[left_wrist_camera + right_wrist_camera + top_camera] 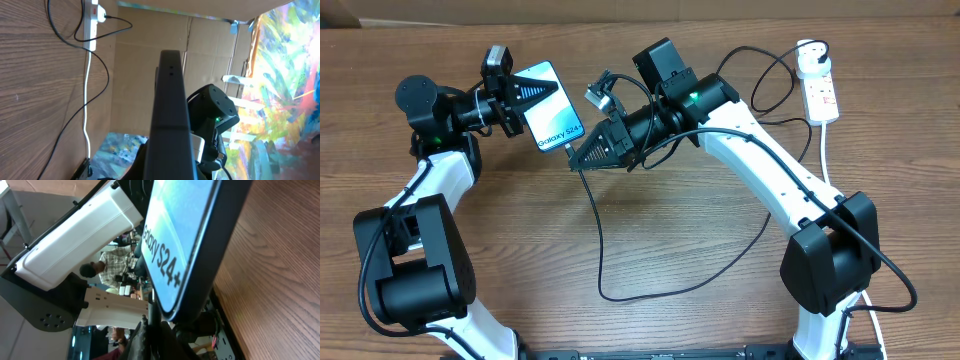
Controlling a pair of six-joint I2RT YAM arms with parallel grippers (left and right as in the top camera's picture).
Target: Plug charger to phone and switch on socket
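Note:
My left gripper (525, 100) is shut on the phone (552, 110) and holds it above the table, tilted, with its blue-teal "Galaxy S24+" screen up. In the left wrist view the phone's black edge (170, 105) rises from the gripper (167, 172). My right gripper (580, 153) is shut on the charger's connector end, pressed against the phone's lower end (172, 245). I cannot tell if the tip is inserted. The black charger cable (600, 260) loops over the table to its plug (809, 60) in the white socket (820, 95). The right gripper's fingers (160, 342) hide part of the connector.
The socket (92, 25) lies at the table's far right edge, and its white cord (827, 150) runs toward the front. The cable loop covers the middle of the table. Cardboard walls stand behind the table.

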